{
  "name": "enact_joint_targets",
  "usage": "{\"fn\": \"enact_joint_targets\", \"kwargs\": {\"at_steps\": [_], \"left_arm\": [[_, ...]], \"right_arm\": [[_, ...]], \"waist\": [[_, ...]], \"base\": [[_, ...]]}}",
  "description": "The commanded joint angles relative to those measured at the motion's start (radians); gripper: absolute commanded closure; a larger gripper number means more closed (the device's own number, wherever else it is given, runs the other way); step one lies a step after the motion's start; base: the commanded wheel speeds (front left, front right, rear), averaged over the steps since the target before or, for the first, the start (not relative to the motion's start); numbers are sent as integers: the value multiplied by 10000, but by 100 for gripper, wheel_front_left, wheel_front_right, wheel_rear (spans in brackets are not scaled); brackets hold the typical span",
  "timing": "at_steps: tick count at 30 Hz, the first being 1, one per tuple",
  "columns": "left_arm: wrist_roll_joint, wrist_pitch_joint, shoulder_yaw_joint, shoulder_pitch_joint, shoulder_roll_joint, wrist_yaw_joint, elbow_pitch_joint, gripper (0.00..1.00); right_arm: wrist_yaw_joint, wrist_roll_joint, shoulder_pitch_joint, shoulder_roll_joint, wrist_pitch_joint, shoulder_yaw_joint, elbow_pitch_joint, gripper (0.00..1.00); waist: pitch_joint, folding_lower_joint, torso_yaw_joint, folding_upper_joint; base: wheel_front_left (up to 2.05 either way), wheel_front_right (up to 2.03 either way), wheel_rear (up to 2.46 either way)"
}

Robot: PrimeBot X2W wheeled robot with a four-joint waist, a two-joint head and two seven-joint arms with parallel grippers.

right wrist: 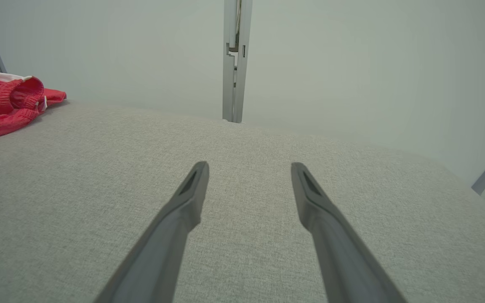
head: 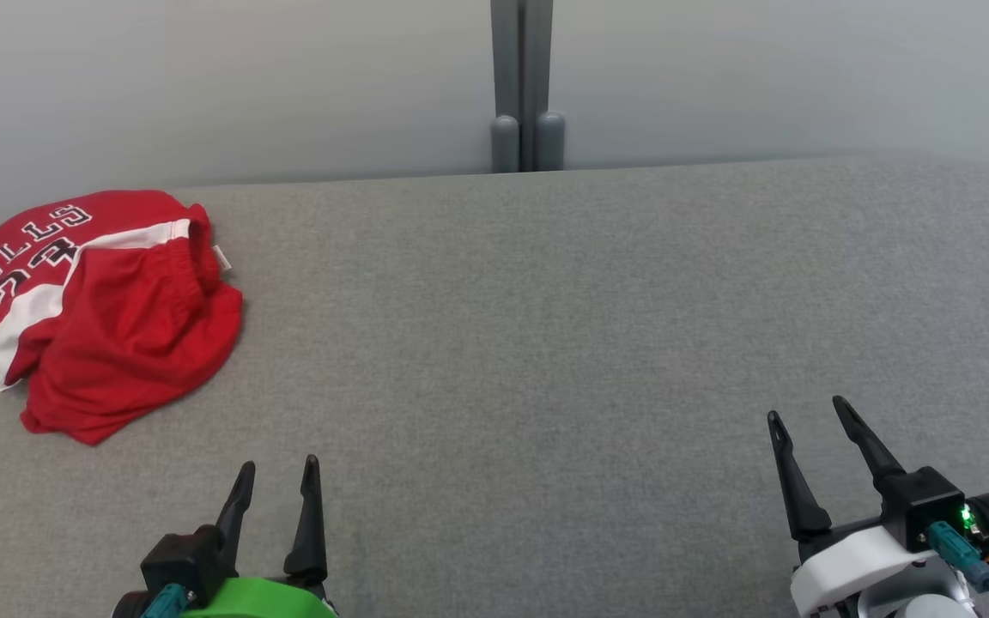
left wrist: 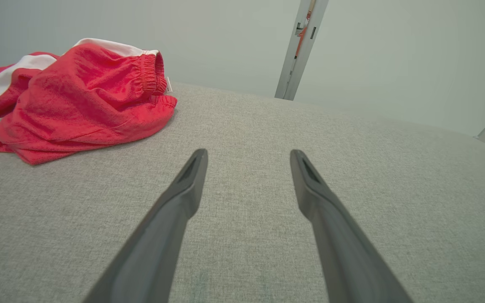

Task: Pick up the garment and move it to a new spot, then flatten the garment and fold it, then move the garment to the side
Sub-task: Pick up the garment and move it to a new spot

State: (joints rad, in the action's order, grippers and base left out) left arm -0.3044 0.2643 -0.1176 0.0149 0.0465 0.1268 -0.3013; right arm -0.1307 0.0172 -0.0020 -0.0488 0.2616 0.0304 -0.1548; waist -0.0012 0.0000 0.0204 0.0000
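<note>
Where the table [head: 546, 300] reaches far left, red-and-white shorts [head: 108, 318] lie crumpled. Left gripper [head: 280, 463], right gripper [head: 806, 408]: spread wide, empty.

The crumpled red fabric garment [head: 108, 326] was bright red, with broad white bands down one side and black block lettering edged in white. A small white tag showed at its waistband. The woven grey cloth tabletop [head: 546, 343] was a plain, heathered mid-grey. The smooth pale wall [head: 203, 77] read grey-white, the upright metal post [head: 522, 77] darker grey. The left gripper [head: 278, 465] had black fingers on a lime-green housing. The right gripper [head: 806, 407] had black fingers on white, with a green lamp and teal plug.
</note>
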Motion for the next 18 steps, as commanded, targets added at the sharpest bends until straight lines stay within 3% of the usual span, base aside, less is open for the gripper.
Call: {"fn": "enact_joint_targets", "kwargs": {"at_steps": [1, 18], "left_arm": [[-11, 5, -5, -68, 70, 25, -12, 0], [72, 0, 24, 10, 65, -21, 91, 0]], "right_arm": [[-1, -71, 147, -16, 38, 41, -6, 0], [3, -189, 93, -21, 38, -80, -59, 0]], "waist": [[0, 0, 212, 0], [98, 0, 2836, 0]], "base": [[0, 0, 0], [0, 0, 0]]}}
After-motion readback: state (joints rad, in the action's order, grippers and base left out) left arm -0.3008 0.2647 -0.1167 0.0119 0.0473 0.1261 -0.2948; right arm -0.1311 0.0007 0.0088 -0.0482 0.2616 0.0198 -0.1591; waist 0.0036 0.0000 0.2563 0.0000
